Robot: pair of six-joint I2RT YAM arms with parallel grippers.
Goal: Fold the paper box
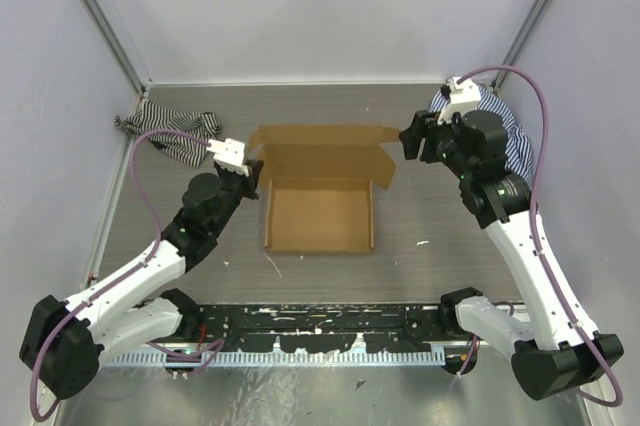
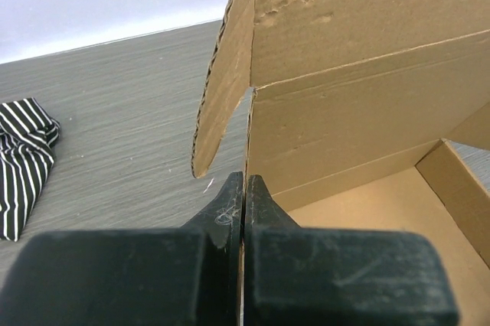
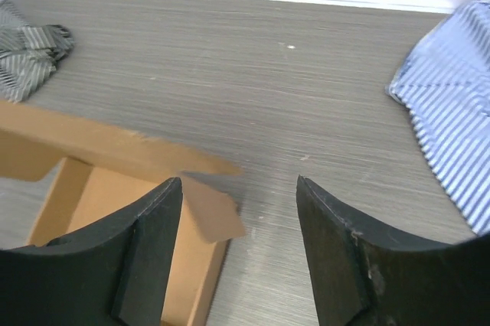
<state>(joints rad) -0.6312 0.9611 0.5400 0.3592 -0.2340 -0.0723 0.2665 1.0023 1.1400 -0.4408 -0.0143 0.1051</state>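
Observation:
The paper box [image 1: 318,216] is brown cardboard, an open shallow tray in the table's middle with its lid [image 1: 322,136] standing up at the far side. My left gripper [image 1: 247,174] is shut on the raised lid's left edge; in the left wrist view the gripper [image 2: 243,185] pinches that edge [image 2: 246,142], with a side flap [image 2: 222,89] just ahead. My right gripper [image 1: 408,141] is open and empty, above the lid's right flap [image 1: 385,161]. In the right wrist view the gripper [image 3: 239,184] hovers over that flap [image 3: 210,207].
A black-and-white striped cloth [image 1: 170,134] lies at the far left of the table, also in the left wrist view [image 2: 23,158]. A blue striped cloth [image 1: 505,131] lies at the far right behind the right arm. White walls enclose the grey table [image 1: 430,216].

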